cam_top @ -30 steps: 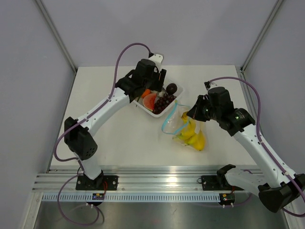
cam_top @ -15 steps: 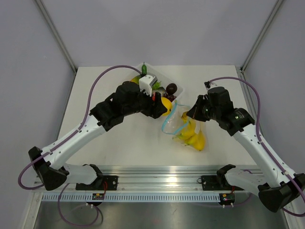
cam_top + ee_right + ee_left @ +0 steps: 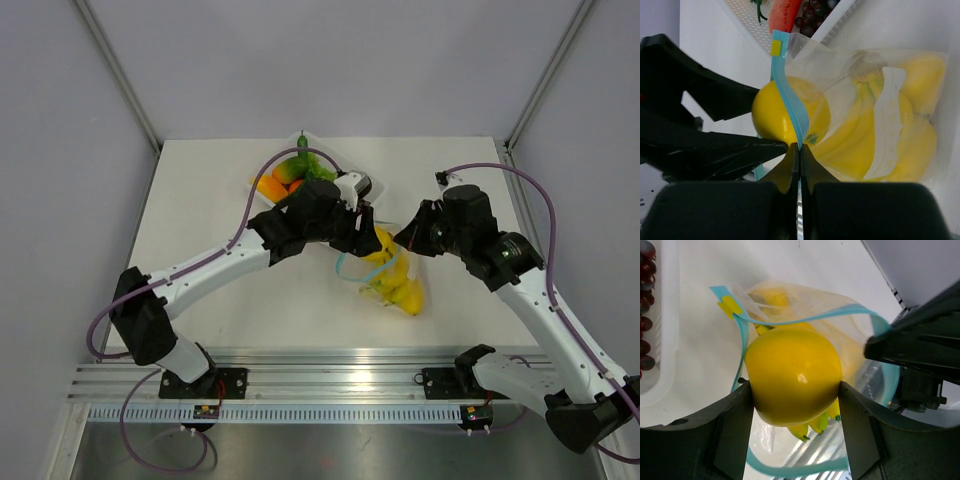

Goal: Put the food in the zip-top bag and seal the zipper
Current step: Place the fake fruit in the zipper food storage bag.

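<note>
Grey panels wall in a pale table, and right of its middle lies the bag, near a white tray, with bananas already inside. The right tool is clenched on the blue zipper, pinching one lip and holding the mouth agape. The left tool grasps a round yellow fruit across its widest part, right at that mouth; whether it is quite inside I cannot tell. I'd guess the fruit is light, hard and glossy, so it may slip or pop free unless held at its fattest girth. The bag looks thin, limp and crinkly. The zipper is its one stiffer part, so that is where I'd take hold. No brand or wording can be read. I see only a small yellow tab at the zipper's end and a white patch on the bag's face, blank as far as I can tell.
</note>
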Tool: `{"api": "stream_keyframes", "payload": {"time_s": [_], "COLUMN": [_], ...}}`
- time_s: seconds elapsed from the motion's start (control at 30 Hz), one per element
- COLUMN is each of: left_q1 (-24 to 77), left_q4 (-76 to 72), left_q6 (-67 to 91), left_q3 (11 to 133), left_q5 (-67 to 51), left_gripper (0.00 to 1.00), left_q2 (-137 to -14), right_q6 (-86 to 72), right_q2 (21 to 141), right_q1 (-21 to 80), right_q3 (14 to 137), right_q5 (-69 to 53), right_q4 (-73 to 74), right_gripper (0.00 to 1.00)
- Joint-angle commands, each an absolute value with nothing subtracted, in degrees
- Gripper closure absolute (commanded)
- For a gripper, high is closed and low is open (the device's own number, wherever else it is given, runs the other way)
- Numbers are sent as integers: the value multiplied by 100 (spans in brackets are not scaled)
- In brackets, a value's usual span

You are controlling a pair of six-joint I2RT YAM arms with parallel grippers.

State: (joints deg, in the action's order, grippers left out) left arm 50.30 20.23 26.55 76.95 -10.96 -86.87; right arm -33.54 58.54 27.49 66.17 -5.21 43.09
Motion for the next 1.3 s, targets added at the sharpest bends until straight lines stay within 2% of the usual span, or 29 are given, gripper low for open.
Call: {"api": "stream_keyframes", "payload": {"time_s": [0.0, 0.03, 0.17, 0.2, 0.3, 0.37, 0.47, 0.5, 0.53, 0.6, 0.7, 0.73, 0.8, 0.93, 1.13, 1.23, 1.27], "left_q1": [5062, 5089, 5176, 5203, 5317, 5370, 5361, 5361, 5344, 5274, 5142, 5142, 5142, 5142, 5142, 5133, 5124], "left_q4": [1644, 1661, 1845, 1898, 2170, 2320, 2250, 2276, 2320, 2451, 2698, 2698, 2672, 2540, 2285, 2180, 2154], "left_q6": [2830, 2847, 2743, 2707, 2558, 2470, 2470, 2478, 2487, 2531, 2654, 2689, 2795, 2830, 2777, 2777, 2786], "left_q3": [8042, 8059, 8226, 8270, 8437, 8429, 7982, 7859, 7762, 7524, 7331, 7269, 7120, 6952, 6969, 7118, 7171], "left_q5": [-1353, -1423, -1529, -1547, -1617, -1644, -1372, -1214, -900, -669, -466, -388, -203, -167, -193, -176, -219], "left_gripper": [43, 25, 3, 2, 2, 5, 30, 45, 48, 48, 28, 11, 8, 9, 16, 23, 32], "left_q2": [-8850, -8859, -8772, -8737, -8447, -8089, -7430, -7296, -7164, -7040, -7154, -7189, -7294, -7619, -8033, -8349, -8471], "right_q6": [-3437, -3445, -3445, -3463, -3463, -3445, -3419, -3419, -3410, -3401, -3401, -3401, -3410, -3410, -3410, -3375, -3349], "right_q2": [5625, 5608, 5546, 5528, 5537, 5546, 5520, 5528, 5520, 5528, 5537, 5528, 5528, 5467, 5405, 5379, 5370], "right_q1": [2769, 2769, 2769, 2769, 2769, 2777, 2769, 2769, 2769, 2769, 2769, 2769, 2769, 2769, 2769, 2769, 2769], "right_q3": [6794, 6785, 6741, 6733, 6715, 6697, 6706, 6697, 6689, 6689, 6680, 6680, 6706, 6662, 6618, 6583, 6557], "right_q5": [-466, -440, -378, -378, -395, -396, -413, -422, -431, -457, -501, -510, -536, -536, -580, -580, -580], "right_q4": [4157, 4192, 4166, 4149, 4140, 4140, 4166, 4166, 4175, 4184, 4140, 4148, 4175, 4236, 4306, 4350, 4377], "right_gripper": [100, 100, 100, 100, 100, 100, 100, 100, 100, 100, 100, 100, 100, 100, 100, 100, 100]}}
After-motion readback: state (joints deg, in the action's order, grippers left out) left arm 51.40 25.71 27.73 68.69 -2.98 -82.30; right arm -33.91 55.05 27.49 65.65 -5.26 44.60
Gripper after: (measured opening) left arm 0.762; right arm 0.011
